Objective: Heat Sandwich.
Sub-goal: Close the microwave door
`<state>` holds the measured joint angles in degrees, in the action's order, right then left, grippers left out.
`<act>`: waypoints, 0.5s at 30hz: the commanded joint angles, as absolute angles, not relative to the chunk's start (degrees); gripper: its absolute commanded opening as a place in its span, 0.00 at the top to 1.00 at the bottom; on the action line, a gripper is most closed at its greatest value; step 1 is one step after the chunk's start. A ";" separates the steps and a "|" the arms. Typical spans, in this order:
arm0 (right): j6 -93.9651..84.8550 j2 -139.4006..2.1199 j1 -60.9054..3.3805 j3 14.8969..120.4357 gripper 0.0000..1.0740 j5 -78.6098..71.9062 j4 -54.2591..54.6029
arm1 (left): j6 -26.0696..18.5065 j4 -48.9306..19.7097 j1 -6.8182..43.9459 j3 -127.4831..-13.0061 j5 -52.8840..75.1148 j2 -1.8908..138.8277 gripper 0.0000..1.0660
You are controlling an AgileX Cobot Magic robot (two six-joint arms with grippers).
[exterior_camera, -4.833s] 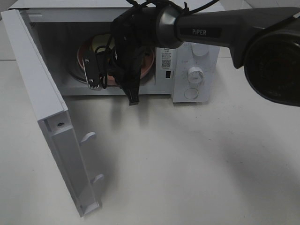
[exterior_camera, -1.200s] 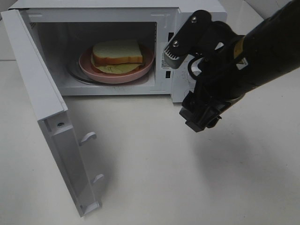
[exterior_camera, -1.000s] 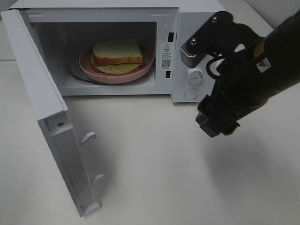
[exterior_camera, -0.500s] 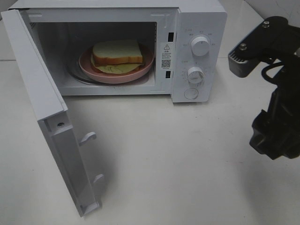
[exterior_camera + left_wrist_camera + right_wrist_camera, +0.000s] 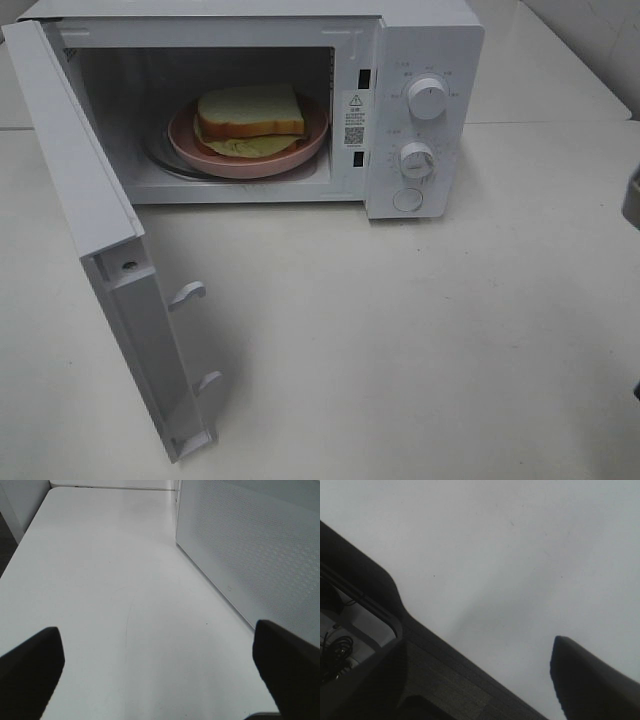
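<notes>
Well apart from both grippers, the sandwich (image 5: 250, 112) is seen lying flat on the plate (image 5: 185, 145) inside the microwave (image 5: 425, 40), whose door (image 5: 75, 190) is swung wide open. The plate is right of centre on the cavity floor and is mostly covered by the sandwich, a pink rim being left showing at the front and sides. The sandwich is laid with its top slice facing up and a crust side turned toward the opening; it is nearly square, its slightly longer side being set across the cavity, and pale filling is shown along the front under the upper slice. The left gripper (image 5: 156, 632) is placed over the table (image 5: 100, 555), just beside a perforated white panel (image 5: 260, 545); its fingers (image 5: 35, 665) are spread wide, and nothing is gripped or touched by them. Of the right gripper (image 5: 485, 670) only one finger (image 5: 590, 680) is clearly made out, above the table where a dark edge is met; its jaws are taken to be parted wide, and nothing is seen held between them
</notes>
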<state>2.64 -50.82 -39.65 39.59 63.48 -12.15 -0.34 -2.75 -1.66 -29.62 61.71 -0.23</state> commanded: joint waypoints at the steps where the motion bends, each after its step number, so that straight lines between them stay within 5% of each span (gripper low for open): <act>1: 3.67 -47.10 -39.42 35.87 0.29 64.17 -11.75 | 0.00 -2.92 -1.83 -29.56 61.08 -1.38 0.08; 15: 4.35 -29.85 -20.28 31.86 0.29 62.22 -11.06 | 0.00 -2.92 -1.83 -29.56 61.08 -1.38 0.08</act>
